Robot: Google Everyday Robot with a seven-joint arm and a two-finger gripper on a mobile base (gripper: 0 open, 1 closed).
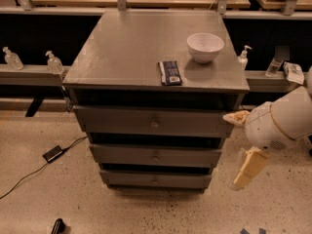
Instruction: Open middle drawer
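The grey cabinet (pixel 146 57) has three drawers stacked in its front. The middle drawer (pixel 122 155) is a wide, shallow grey drawer with a small round knob (pixel 155 156), and it is shut flush, like the drawers above and below it. My gripper (pixel 242 143) hangs to the right of the cabinet, level with the top and middle drawers. It is open, with one cream finger (pixel 236 117) pointing at the cabinet's right edge and the other (pixel 248 167) hanging down. It holds nothing and is apart from the knob.
A white bowl (pixel 205 47) and a dark snack bar (pixel 169 72) lie on the cabinet top. The top drawer (pixel 112 121) and bottom drawer (pixel 126 178) are shut. Bottles (pixel 54 62) stand on ledges at both sides. A black cable and adapter (pixel 51 153) lie on the floor at left.
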